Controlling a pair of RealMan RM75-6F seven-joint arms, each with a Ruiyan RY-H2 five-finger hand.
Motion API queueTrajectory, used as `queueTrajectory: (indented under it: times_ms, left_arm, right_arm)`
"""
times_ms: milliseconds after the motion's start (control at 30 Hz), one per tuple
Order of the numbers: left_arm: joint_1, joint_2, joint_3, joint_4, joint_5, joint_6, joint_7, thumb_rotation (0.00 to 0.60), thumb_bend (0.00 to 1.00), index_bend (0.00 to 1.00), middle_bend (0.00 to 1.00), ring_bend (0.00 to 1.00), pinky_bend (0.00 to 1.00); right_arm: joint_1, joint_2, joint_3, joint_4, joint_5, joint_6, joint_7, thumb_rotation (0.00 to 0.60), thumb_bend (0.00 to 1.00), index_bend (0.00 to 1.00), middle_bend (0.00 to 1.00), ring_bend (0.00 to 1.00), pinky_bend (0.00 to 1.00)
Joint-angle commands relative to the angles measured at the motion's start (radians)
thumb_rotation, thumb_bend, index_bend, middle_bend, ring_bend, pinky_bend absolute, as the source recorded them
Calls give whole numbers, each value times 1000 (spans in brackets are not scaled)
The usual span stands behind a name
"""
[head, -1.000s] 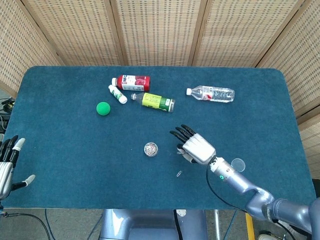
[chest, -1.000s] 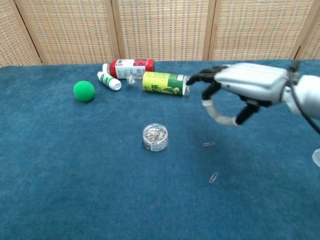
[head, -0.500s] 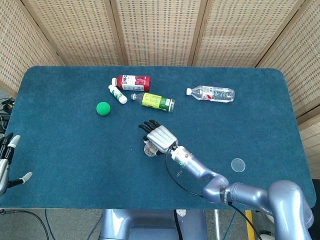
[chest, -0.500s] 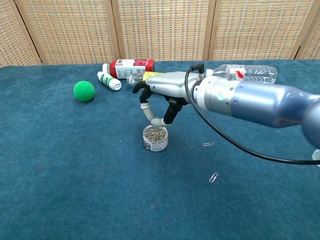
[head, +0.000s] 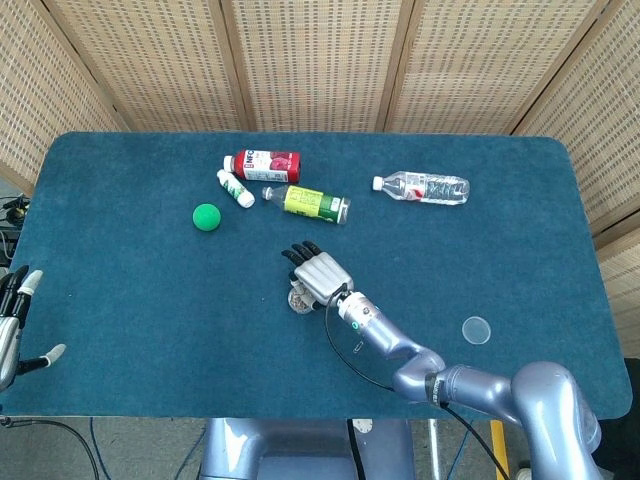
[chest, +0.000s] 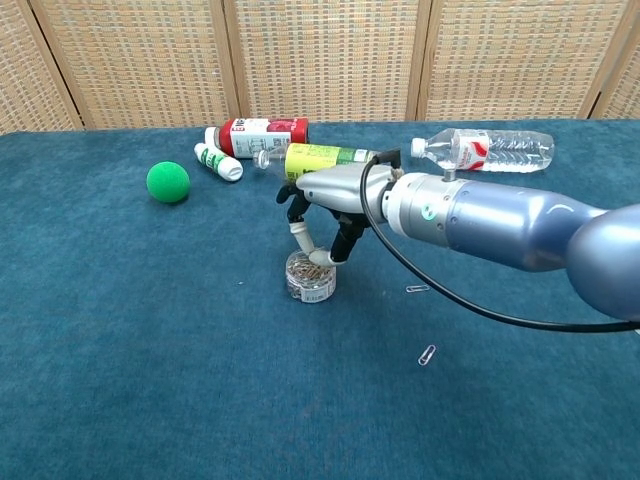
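Observation:
My right hand (head: 320, 272) (chest: 330, 200) reaches down over a small clear round container of paper clips (head: 298, 300) (chest: 310, 277) in the middle of the blue table. Its thumb and one fingertip meet at the container's open top and touch it. Whether anything is pinched between them does not show. Two loose paper clips (chest: 417, 289) (chest: 427, 355) lie on the cloth to the right of the container. My left hand (head: 12, 325) hangs at the table's left edge with fingers apart, holding nothing.
Behind the container lie a green ball (head: 206, 217), a small white bottle (head: 236, 188), a red-labelled bottle (head: 266, 164) and a yellow-green-labelled bottle (head: 310, 203). A water bottle (head: 422, 187) lies further right. A clear round lid (head: 476, 330) sits near the right front.
My right hand swept left from near the loose paper clips to the container, then lowered until its thumb and fingertip touched the top. The left hand barely moved.

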Motion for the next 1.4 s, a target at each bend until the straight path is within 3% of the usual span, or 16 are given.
queueTrajectory:
  times_ms: [33,100,167,300,533,800,967,1100,1267,1400]
  left_arm:
    - [-1,-1,-1,0,-3,-2,2,600,0,0,0,0,0]
    - [-2,-1,-1,1,-5,-3,2,600,0,0,0,0,0]
    - [-2,-1,-1,1,-5,-3,2,600,0,0,0,0,0]
    - [-2,-2,-1,2,-6,-2,1,600,0,0,0,0,0]
    - [-2,-2,-1,1,-5,0,2,600,0,0,0,0,0]
    - [2,-3,8,-1,17,10,4,600,0,0,0,0,0]
    - [6,-2,14,-1,35,22,0,600,0,0,0,0,0]
    - [10,-2,24,-1,55,27,-2,600,0,0,0,0,0]
    - [13,-1,30,-4,71,34,-2,600,0,0,0,0,0]
    - [18,0,34,-8,81,44,-2,600,0,0,0,0,0]
  right_arm:
    - [3,-6,-3,5,4,6,-11,600,397,599,80,0,54]
    - [3,-9,-2,7,12,9,-19,600,337,590,80,0,54]
    - [5,-10,-2,9,22,8,-26,600,200,539,80,0,54]
    - [6,-11,-6,14,38,12,-52,600,88,464,80,0,54]
    - [1,10,6,-25,44,50,-66,600,88,457,80,0,54]
    - [-46,157,2,-227,-8,117,-42,600,97,457,80,0,54]
    - [-107,284,-71,-368,-92,158,-37,600,126,457,80,0,54]
    - [-173,383,-191,-437,-219,197,-25,600,166,458,80,0,54]
    - [-219,406,-261,-438,-262,215,-29,600,169,457,80,0,54]
    - [-244,388,-269,-444,-235,212,-27,600,169,457,80,0,54]
